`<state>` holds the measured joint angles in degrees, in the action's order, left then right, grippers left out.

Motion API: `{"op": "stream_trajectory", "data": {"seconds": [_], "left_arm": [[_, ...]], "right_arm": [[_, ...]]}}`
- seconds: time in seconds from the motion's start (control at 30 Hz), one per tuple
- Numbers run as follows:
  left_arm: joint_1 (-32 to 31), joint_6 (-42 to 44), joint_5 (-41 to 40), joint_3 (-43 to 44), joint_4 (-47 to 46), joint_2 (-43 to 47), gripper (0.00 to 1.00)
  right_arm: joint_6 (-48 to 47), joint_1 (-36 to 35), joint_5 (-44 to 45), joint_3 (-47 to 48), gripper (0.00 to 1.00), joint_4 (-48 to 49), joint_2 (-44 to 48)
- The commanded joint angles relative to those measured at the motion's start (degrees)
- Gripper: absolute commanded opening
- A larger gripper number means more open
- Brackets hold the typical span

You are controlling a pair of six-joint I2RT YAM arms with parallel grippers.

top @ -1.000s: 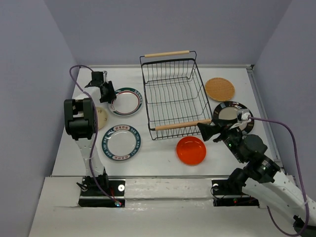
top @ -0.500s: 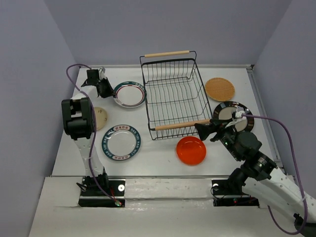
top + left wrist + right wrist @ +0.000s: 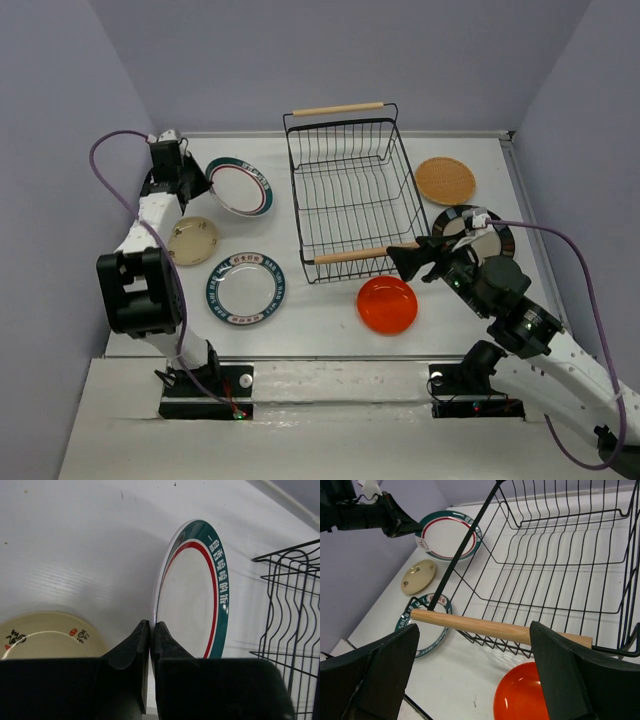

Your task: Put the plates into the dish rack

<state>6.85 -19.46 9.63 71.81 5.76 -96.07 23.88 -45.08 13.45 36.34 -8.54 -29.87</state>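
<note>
My left gripper point(image 3: 197, 186) is shut on the rim of a white plate with a green rim point(image 3: 240, 186). It holds the plate tilted above the table, left of the black wire dish rack point(image 3: 293, 190). In the left wrist view the fingers point(image 3: 142, 640) pinch that plate point(image 3: 195, 595) on edge. My right gripper point(image 3: 415, 262) is open and empty over the rack's near wooden handle point(image 3: 485, 626), just beyond the orange-red plate point(image 3: 387, 305). The second green-rimmed plate point(image 3: 245, 288) and the beige plate point(image 3: 193, 240) lie on the left. The rack holds no plates.
The tan woven plate point(image 3: 445, 180) lies right of the rack. The black-rimmed plate point(image 3: 468, 228) lies below it, partly hidden by my right arm. Purple walls close in the table on the left, back and right.
My left gripper has lifted the green-rimmed plate off the table, tilted it and carried it back and left. My right gripper has shifted slightly left over the rack's handle.
</note>
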Motion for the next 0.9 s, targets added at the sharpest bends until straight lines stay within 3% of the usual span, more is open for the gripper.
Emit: {"op": "stream_trajectory", "data": {"seconds": [0.0, 0.07, 0.3, 0.37, 0.5, 0.63, 0.87], "left_arm": [[0.27, -5.57, -3.29, -5.17, -6.97, 11.06, 0.05], [0.27, -6.63, -3.56, -7.03, -9.62, 16.08, 0.05], [0.27, -10.59, -1.46, -14.23, -15.51, 32.51, 0.06], [0.27, -12.60, -0.15, -17.57, -16.83, 38.81, 0.06], [0.00, -15.51, 3.29, -24.51, -18.85, 49.03, 0.06], [-0.08, -17.36, 7.94, -28.56, -19.47, 58.52, 0.06], [-0.52, -20.78, 21.30, -33.49, -22.19, 64.96, 0.06]], "right_arm": [[1.87, -0.10, -2.82, 3.21, 0.96, 2.03, -1.42], [2.05, -0.10, -2.73, 4.52, 0.95, 2.21, -2.99], [1.00, -0.10, -5.89, 10.59, 0.73, 2.64, -11.17], [0.64, -0.10, -8.51, 12.69, 0.78, 3.96, -14.68], [0.38, -0.10, -15.80, 17.53, 0.98, 6.59, -21.10], [-0.14, -0.10, -20.92, 21.93, 1.00, 10.99, -27.95], [-1.47, -0.10, -22.77, 29.75, 1.00, 12.23, -38.59]]}}
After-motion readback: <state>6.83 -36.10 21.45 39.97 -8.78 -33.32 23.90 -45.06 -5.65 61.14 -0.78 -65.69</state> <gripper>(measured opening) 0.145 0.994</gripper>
